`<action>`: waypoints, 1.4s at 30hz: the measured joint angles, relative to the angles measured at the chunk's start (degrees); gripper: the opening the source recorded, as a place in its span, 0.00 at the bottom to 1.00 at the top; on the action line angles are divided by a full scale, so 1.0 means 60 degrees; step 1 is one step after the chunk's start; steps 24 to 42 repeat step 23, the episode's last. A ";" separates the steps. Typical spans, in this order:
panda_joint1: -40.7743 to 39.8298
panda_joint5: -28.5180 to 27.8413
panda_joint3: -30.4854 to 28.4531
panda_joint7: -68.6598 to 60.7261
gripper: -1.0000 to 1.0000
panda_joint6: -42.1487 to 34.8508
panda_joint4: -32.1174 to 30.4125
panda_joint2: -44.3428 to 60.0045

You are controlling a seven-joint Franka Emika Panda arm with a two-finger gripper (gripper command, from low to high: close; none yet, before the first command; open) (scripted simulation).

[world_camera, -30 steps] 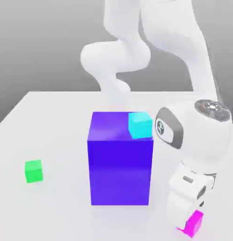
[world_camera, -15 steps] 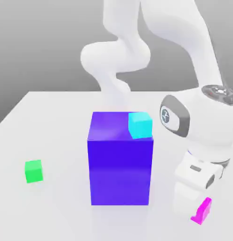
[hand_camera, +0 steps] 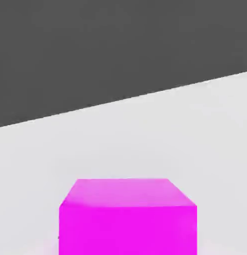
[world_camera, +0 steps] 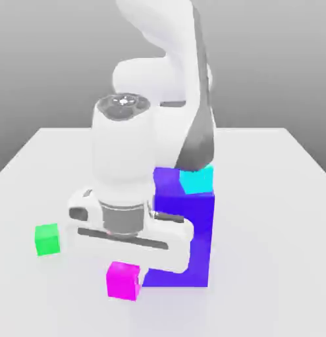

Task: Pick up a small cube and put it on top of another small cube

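Observation:
The small magenta cube (world_camera: 122,282) hangs just under my hand, in front of the big blue-purple block's lower corner on the exterior view's left. My gripper (world_camera: 124,268) is shut on it, with the white hand body lying across above it. Close up in the hand view, the magenta cube (hand_camera: 127,216) has white table beyond it. A small green cube (world_camera: 47,239) rests on the table to the exterior view's left of the hand. A small cyan cube (world_camera: 197,179) sits on the top corner of the big block.
The big blue-purple block (world_camera: 191,227) stands mid-table, directly behind my hand and partly covered by the arm. The white table (world_camera: 277,197) stretches out to the exterior view's right. The arm's links rise behind the block.
My arm has swung from the exterior view's right, across the front of the big block, to its left. The magenta cube travelled with the hand and stands level again.

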 joint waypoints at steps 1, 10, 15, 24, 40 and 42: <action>-0.0185 -0.0058 -0.0243 0.0450 0.00 -0.0011 -0.0122 -0.0133; -0.2849 -0.1158 -0.1635 0.5086 0.00 -0.0175 -0.1559 -0.1693; -0.3649 -0.1062 -0.2009 0.6508 0.00 0.0240 -0.2432 -0.1987; -0.3836 0.1572 -0.1229 0.4723 1.00 0.1745 -0.2395 -0.0222; -0.3836 0.1572 -0.1229 0.4723 1.00 0.1745 -0.2395 -0.0222; -0.3836 0.1572 -0.1229 0.4723 1.00 0.1745 -0.2395 -0.0222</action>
